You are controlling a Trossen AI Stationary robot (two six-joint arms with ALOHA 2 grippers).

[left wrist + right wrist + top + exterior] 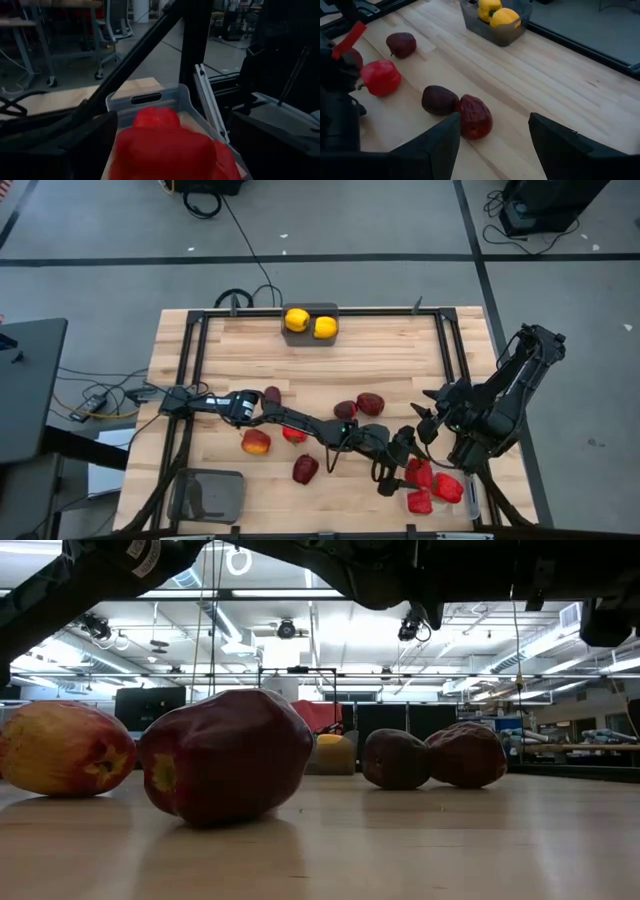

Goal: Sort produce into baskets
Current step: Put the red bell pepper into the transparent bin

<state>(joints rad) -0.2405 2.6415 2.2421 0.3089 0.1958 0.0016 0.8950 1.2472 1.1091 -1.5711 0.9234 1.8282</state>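
My left gripper (398, 468) reaches across the table to the clear basket (468, 502) at the near right. It is open around a bright red pepper (165, 150) in the basket. Three red peppers (447, 487) can be seen in that basket. My right gripper (492, 145) is open and empty, above the table's right side (428, 420). One red pepper (380, 77) and several dark apples (475, 116) rest on the wood. Two yellow fruits (311, 323) sit in a dark grey basket at the far edge. My left gripper has the red pepper (130, 150) between its two open fingers, which stand at the pepper's two sides; the fingers come level from the table's left. The pepper fills the gap between them. Whether it rests on the peppers beneath or hangs clear cannot be told.
An empty dark grey basket (208, 495) stands at the near left corner. Apples lie scattered mid-table (345, 411), (256, 442), (305, 470), and close to the low camera (228, 755). A black frame (445, 345) runs along the table's sides.
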